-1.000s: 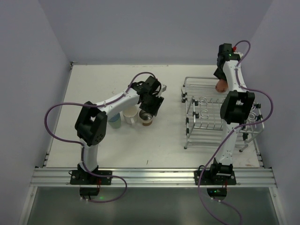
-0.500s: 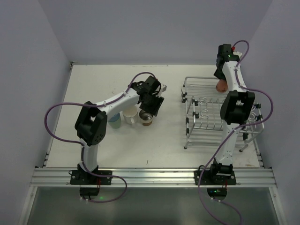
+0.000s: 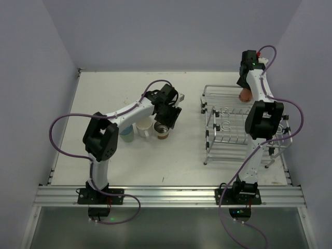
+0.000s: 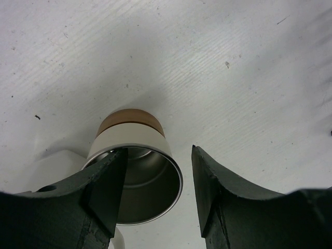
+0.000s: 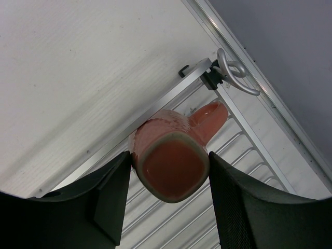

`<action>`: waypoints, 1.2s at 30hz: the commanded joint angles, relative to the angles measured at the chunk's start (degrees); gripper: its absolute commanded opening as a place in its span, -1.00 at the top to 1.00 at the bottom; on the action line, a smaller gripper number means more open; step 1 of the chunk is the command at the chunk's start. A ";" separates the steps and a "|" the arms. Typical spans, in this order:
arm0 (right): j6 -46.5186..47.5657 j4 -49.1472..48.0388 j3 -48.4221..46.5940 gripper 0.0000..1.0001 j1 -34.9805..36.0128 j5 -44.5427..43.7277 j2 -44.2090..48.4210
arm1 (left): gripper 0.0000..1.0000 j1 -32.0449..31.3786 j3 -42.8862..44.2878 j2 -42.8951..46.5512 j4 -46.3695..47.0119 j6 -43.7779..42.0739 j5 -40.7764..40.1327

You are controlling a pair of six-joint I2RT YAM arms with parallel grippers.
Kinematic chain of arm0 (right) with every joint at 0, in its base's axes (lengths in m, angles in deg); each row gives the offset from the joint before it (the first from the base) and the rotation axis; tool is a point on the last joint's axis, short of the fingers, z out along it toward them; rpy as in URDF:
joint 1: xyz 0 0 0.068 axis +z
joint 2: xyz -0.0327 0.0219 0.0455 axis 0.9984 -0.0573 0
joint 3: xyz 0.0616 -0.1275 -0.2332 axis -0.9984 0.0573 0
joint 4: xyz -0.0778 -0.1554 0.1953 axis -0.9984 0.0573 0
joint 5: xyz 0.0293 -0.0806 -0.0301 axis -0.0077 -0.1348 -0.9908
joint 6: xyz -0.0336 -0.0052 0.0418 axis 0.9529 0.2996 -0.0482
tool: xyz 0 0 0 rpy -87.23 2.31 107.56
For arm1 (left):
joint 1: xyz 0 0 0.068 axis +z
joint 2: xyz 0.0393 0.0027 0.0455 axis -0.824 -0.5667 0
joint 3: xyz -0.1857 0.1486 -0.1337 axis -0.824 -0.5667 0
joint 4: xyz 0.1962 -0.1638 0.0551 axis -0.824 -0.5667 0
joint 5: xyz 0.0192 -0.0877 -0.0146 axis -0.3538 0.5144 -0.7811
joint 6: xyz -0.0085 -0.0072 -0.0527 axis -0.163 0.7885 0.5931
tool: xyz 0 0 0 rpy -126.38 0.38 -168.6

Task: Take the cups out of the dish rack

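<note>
"What could have gone wrong?"

"The right gripper was clamped on the pink cup at the rack's far end. A crooked lift might have snagged it there."

"Left of the rack?"

"The left gripper hung half-open, loose around the empty tan cup, and could have tipped it. I saw no other cup in the rack."

Bright, even light; soft shadows, mild close-range blur.

No readable text, label, brand or number anywhere in view.
</note>
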 commanded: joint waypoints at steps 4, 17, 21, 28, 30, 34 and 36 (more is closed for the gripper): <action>-0.55 1.32 1.92 1.00 0.64 1.78 2.74 | -0.14 0.57 2.63 1.85 0.68 -0.96 -0.90; -1.86 2.91 2.97 1.00 1.79 4.24 5.46 | -0.24 0.75 4.74 1.59 -0.03 -0.78 -0.82; -2.57 3.61 3.50 1.00 1.88 4.42 6.34 | -0.40 0.75 5.18 1.50 0.06 -0.69 0.06; -2.74 3.79 3.42 1.00 2.14 4.95 7.75 | -0.59 0.84 5.53 1.24 0.06 -0.52 0.77; -2.57 3.79 3.07 1.00 2.14 5.12 8.10 | -0.61 0.84 5.53 1.24 -0.11 -0.43 0.42; -2.57 3.96 3.06 1.00 2.23 5.30 8.72 | -0.66 0.84 5.53 1.59 -0.29 -0.08 -0.46; -2.48 3.96 3.15 1.00 2.23 5.39 9.07 | -0.68 0.84 5.45 2.03 -0.20 0.10 -1.08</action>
